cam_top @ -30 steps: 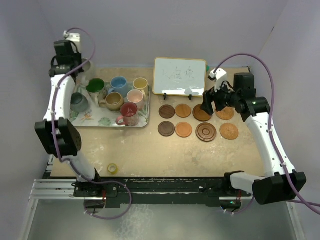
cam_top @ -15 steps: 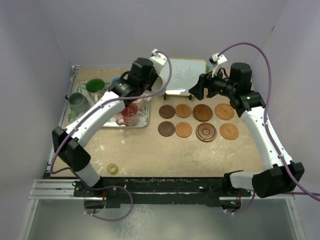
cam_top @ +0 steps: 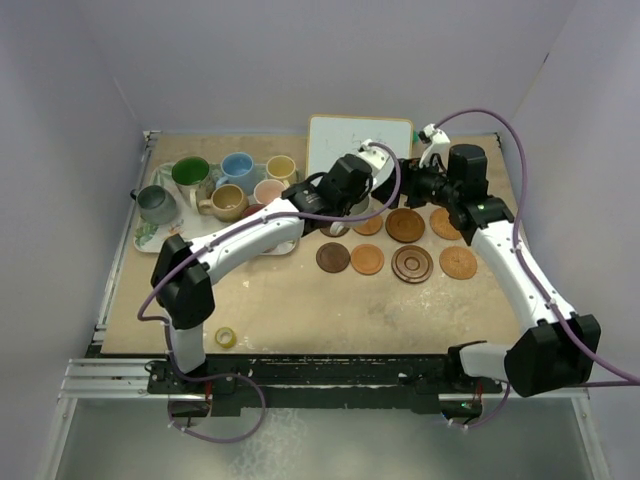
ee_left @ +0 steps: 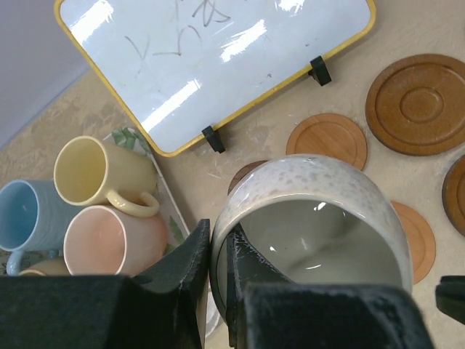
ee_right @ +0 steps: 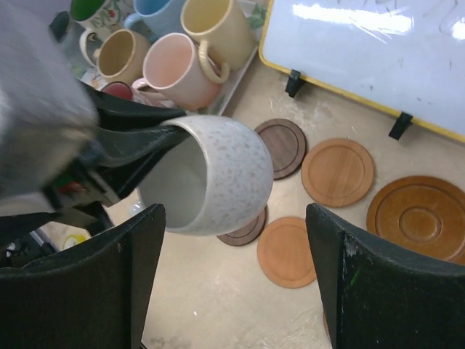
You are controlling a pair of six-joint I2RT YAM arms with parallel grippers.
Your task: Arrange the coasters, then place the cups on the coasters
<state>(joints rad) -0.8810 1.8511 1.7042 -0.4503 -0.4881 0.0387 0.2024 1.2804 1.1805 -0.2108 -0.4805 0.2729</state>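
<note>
The coasters point(cam_top: 367, 259) are lying in two rows right of the bench's middle, none carrying a cup yet. Our left claw point(ee_left: 220, 251) is pinching the white cup point(ee_left: 312, 211) by its rim above them. Our right claw point(ee_right: 236, 211) is gaping wide beside it. The other cups point(cam_top: 238, 165) are sitting in the tray point(cam_top: 150, 240).

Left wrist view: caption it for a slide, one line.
Left pincer grips a speckled white cup by its rim above the wooden coasters, whiteboard behind.

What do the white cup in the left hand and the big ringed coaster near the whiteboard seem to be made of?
The white cup: probably glazed ceramic; speckled outside, glossy inside with a bright highlight. The ringed coaster: likely smooth wood, brown, low sheen, with concentric turned grooves; faint grain shows.
</note>
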